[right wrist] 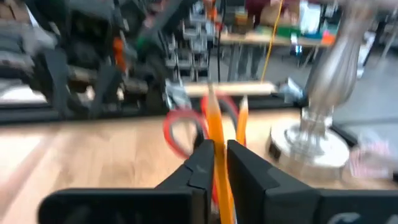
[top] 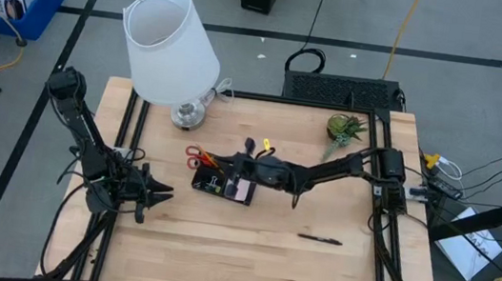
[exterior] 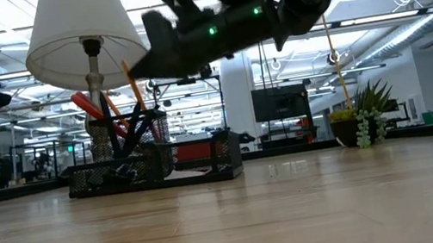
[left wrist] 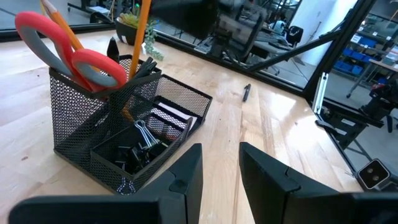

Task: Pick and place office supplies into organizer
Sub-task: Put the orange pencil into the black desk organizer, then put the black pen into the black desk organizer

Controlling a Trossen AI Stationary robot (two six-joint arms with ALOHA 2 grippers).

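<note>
The black mesh organizer (top: 222, 185) (left wrist: 93, 134) (exterior: 154, 164) sits mid-table. Its tall section holds red-handled scissors (left wrist: 68, 53) (exterior: 88, 105) and orange pencils (left wrist: 142, 34). Black clips (left wrist: 140, 146) lie in the low compartment beside a pink pad (top: 240, 191). My right gripper (right wrist: 216, 163) (top: 236, 166) reaches over the organizer from the table's right side and is shut on an orange pencil (right wrist: 214, 124) (exterior: 135, 89). My left gripper (left wrist: 221, 165) (top: 166, 192) is open and hovers left of the organizer, touching nothing. A black pen (top: 320, 238) lies flat on the table near the right side. My right gripper pinches an orange pencil's shaft (right wrist: 215, 142) between its two fingers. The fingers come slanting from the table's right side and lie across the pencil. The pencil stands tilted, and its lower end goes down into the organizer's tall section (exterior: 129, 148).
A white lamp (top: 169, 39) stands at the far left of the table, its metal base (right wrist: 311, 140) close behind the organizer. A green potted plant stands at the far right. Bare wood stretches across the near half of the table.
</note>
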